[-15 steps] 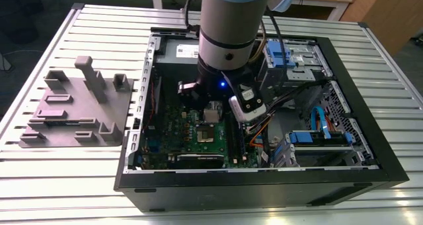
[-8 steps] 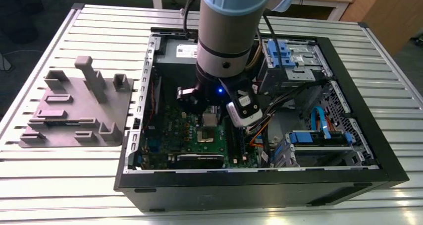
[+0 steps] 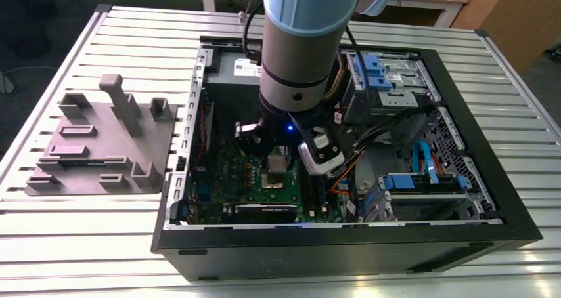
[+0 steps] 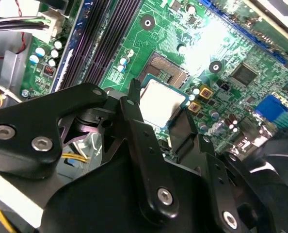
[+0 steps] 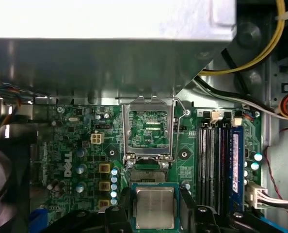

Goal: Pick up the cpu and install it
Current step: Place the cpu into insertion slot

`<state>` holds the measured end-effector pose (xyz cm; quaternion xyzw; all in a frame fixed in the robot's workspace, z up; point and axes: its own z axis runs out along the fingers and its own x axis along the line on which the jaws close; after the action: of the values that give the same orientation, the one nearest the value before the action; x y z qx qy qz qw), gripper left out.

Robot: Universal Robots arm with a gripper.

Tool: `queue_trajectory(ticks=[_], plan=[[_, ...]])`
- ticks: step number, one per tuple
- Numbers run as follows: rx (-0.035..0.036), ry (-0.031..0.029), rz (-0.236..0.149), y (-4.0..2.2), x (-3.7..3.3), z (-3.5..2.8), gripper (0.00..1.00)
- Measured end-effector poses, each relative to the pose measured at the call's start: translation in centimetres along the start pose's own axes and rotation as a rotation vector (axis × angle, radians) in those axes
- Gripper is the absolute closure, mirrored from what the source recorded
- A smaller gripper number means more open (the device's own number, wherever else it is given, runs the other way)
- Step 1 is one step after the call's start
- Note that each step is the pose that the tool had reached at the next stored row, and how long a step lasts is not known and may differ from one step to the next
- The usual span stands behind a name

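Observation:
The cpu (image 5: 155,204) is a small square chip with a silvery top. My gripper (image 5: 155,213) is shut on it, one black finger (image 5: 123,206) on each side. In the second wrist view the cpu (image 4: 162,99) hangs just above the green motherboard (image 4: 241,48), close beside the open socket (image 4: 164,71). The socket's metal frame (image 5: 148,108) stands flipped up, and the socket (image 5: 149,167) lies right ahead of the chip. In the exterior view my gripper (image 3: 277,159) is down inside the computer case (image 3: 351,235), over the motherboard (image 3: 254,186).
A grey block fixture (image 3: 96,140) with upright posts stands on the slatted table at the exterior view's left. Memory slots (image 5: 220,165) run beside the socket. Loose cables (image 3: 368,147), drive bays (image 3: 385,81) and the power supply's metal box (image 5: 110,53) crowd the case.

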<state>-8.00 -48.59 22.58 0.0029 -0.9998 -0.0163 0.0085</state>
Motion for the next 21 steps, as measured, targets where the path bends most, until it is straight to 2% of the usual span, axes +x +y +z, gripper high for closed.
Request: queue_trajectory(ticks=[5, 10, 21], plan=[[0.0002, 0.0001, 0.0, -0.24, 0.07, 0.85, 0.53], [0.0003, 0.0003, 0.0, -0.32, 0.13, 1.27, 0.53], [0.0001, 0.0011, -0.004, -0.38, 0.43, 3.21, 0.53]])
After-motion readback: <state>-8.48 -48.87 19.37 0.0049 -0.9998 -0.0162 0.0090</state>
